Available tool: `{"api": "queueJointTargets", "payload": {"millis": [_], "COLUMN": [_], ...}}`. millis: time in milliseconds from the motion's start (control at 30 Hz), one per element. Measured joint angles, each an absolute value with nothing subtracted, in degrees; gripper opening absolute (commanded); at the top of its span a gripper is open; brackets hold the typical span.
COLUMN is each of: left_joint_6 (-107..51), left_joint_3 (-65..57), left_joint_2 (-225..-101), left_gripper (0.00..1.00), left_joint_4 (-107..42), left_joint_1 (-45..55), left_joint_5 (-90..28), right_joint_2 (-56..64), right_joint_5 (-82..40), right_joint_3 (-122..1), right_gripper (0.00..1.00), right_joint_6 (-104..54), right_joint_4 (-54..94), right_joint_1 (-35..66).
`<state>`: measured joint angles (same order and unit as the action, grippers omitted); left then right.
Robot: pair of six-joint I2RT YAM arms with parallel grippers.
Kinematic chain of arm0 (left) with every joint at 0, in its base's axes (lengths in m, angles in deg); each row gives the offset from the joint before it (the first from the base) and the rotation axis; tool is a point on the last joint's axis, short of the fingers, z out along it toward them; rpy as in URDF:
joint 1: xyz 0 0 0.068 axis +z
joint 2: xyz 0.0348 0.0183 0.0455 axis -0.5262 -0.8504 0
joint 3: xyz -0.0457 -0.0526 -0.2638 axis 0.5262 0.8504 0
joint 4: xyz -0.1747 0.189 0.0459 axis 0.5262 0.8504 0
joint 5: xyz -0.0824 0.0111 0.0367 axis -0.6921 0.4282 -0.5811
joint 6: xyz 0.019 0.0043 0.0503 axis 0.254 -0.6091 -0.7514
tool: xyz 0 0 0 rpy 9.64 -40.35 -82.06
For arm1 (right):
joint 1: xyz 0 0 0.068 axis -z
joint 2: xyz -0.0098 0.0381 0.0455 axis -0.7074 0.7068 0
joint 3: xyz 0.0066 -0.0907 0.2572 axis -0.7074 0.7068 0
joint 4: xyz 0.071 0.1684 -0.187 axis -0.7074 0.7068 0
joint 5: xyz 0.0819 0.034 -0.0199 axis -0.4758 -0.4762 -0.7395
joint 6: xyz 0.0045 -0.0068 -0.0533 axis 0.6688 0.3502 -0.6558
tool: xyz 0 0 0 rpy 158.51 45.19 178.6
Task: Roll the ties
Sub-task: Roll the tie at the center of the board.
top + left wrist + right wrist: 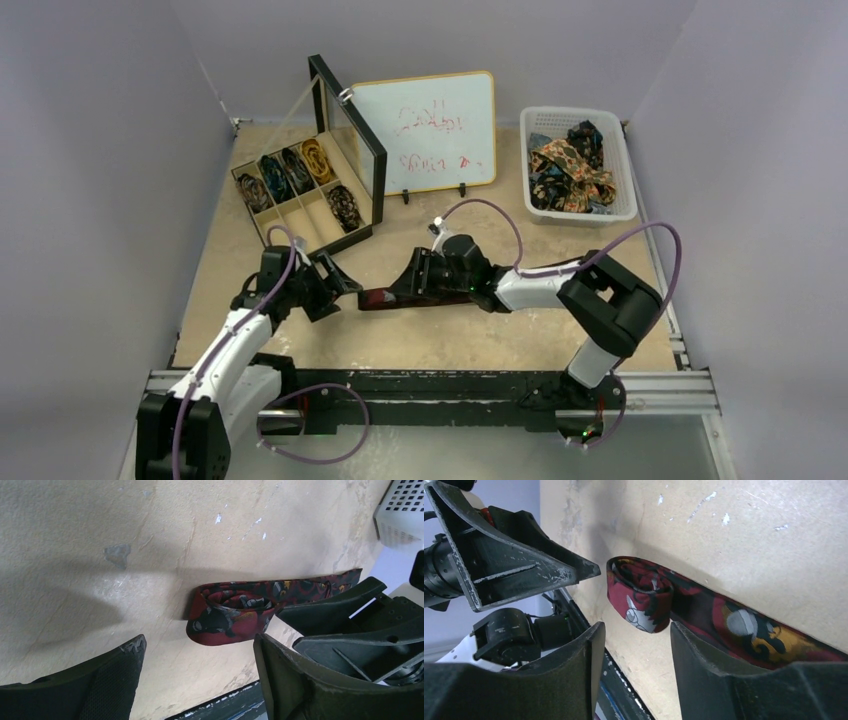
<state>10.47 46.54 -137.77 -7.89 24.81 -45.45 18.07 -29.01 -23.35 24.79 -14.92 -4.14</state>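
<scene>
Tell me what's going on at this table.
A maroon tie lies on the table, one end coiled, the rest flat. The left gripper and right gripper face each other across the coil, both open, neither holding it. Rolled ties sit in a divided box at the back; loose ones wait in a white basket.

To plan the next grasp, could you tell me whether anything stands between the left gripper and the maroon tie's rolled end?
Nothing visible does; only bare table separates the left gripper from the maroon tie.
</scene>
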Motion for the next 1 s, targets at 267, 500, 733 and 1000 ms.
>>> {"api": "queueJointTargets", "payload": {"millis": [267, 500, 733, 1000], "left_joint_6": [10.4, 10.2, 8.8, 7.7], "left_joint_3": [46.8, 47.4, 47.8, 48.8], "left_joint_2": [-138.7, -139.0, -139.5, -141.9], "left_gripper": [0.74, 0.72, 0.72, 0.69], "left_joint_4": [-10.5, -11.0, -13.5, -16.1], "left_joint_1": [24.8, 24.8, 24.8, 24.8], "left_joint_5": [-47.3, -48.0, -50.5, -53.1], "right_joint_2": [23.4, 25.4, 26.7, 27.4], "right_joint_5": [-29.6, -30.5, -30.6, -30.6], "right_joint_3": [-28.3, -28.6, -29.0, -30.7], "right_gripper": [0.36, 0.32, 0.31, 0.41], "right_joint_6": [25.1, 25.1, 25.1, 24.1], "right_joint_4": [-13.0, -10.9, -10.1, -8.1], "right_joint_1": [-4.1, -4.1, -4.1, -4.1]}}
